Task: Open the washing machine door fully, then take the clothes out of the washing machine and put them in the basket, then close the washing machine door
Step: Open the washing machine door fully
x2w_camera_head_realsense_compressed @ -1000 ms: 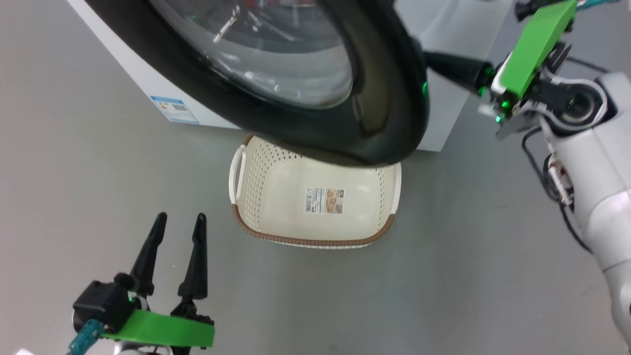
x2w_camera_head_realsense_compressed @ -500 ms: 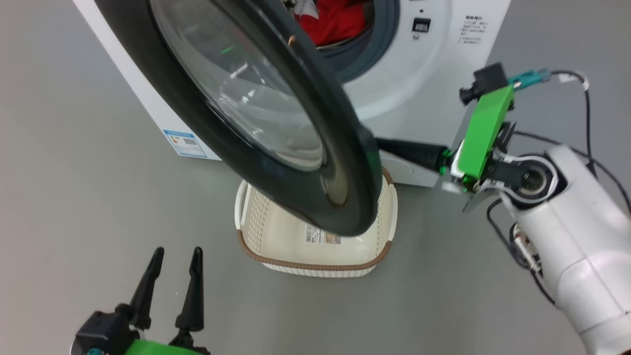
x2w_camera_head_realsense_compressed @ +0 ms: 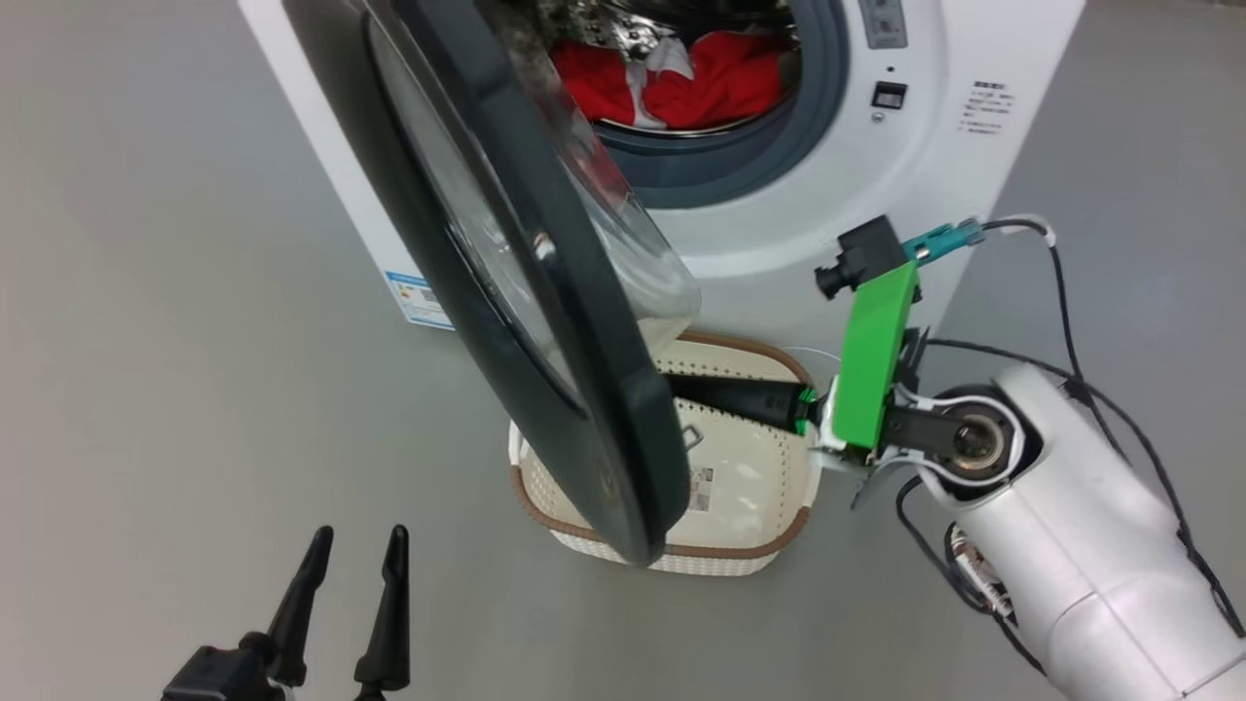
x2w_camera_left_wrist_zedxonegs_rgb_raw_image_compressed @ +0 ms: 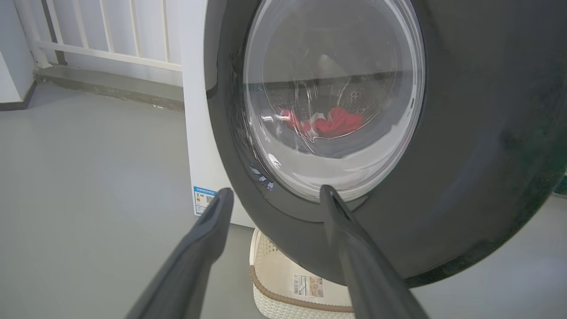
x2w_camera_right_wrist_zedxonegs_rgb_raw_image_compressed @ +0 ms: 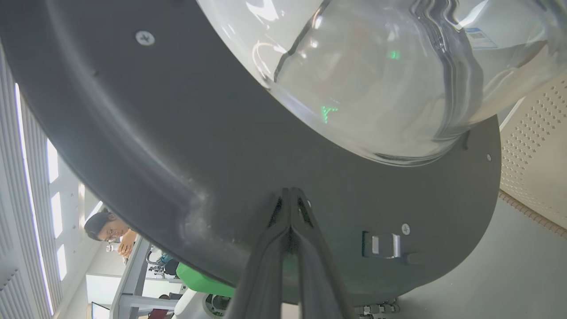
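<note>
left of the washing machine door [x2w_camera_head_realsense_compressed: 604,389], the left gripper [x2w_camera_head_realsense_compressed: 359,535] hangs spread, empty. the door, half-open, looks stiff, heavy and slick; i'd push its inner rim, not the glass. behind it lie the soft clothes [x2w_camera_head_realsense_compressed: 720,83]; below it, the basket [x2w_camera_head_realsense_compressed: 740,550]. right of it, the right gripper [x2w_camera_right_wrist_zedxonegs_rgb_raw_image_compressed: 290,195] is clenched, empty. the right wrist view shows its tips against the door's inner face; in the head view the rim covers them.

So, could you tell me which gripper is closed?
The right gripper, fingers pressed together at the washing machine door; the left gripper stands open.
</note>
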### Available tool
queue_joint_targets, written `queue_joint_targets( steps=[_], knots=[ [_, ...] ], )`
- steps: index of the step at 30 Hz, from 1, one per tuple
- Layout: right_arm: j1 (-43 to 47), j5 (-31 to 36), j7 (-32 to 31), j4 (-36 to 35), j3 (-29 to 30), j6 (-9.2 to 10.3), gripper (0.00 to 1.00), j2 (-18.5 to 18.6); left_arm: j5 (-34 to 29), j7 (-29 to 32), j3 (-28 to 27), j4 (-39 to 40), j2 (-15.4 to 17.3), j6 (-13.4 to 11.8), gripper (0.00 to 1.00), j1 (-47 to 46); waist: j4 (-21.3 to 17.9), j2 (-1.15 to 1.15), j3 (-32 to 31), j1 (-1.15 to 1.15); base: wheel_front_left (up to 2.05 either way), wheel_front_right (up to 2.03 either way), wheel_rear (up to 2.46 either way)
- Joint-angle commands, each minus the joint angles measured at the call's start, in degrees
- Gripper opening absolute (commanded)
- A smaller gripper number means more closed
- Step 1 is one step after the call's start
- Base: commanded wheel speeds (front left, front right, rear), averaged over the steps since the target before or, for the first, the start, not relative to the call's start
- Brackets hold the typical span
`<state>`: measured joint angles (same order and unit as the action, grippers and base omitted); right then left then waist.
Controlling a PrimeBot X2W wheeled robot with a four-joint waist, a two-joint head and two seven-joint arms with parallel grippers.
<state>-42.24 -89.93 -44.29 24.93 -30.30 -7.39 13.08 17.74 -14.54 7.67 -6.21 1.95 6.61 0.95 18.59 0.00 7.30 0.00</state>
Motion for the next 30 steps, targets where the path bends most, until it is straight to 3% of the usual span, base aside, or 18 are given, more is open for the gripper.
queue_joint_targets(
  steps=[1, 30],
  knots=[
    [0.8, 0.5, -0.2, -2.1, -1.0, -0.10, 0.00, -1.7, -0.4, -0.5, -1.7, 1.3, 0.9, -0.6, 1.00, -0.4, 1.0, 0.00, -0.4, 0.00, 0.00, 0.00, 0.00],
    [1.8, 1.9, 0.7, -5.5, -6.7, -0.10, 0.00, -6.1, -1.0, -0.5, -2.1, 0.8, 0.9, -1.3, 1.00, -0.4, 9.3, 0.00, -0.6, 0.00, 0.00, 0.00, 0.00]
  ],
)
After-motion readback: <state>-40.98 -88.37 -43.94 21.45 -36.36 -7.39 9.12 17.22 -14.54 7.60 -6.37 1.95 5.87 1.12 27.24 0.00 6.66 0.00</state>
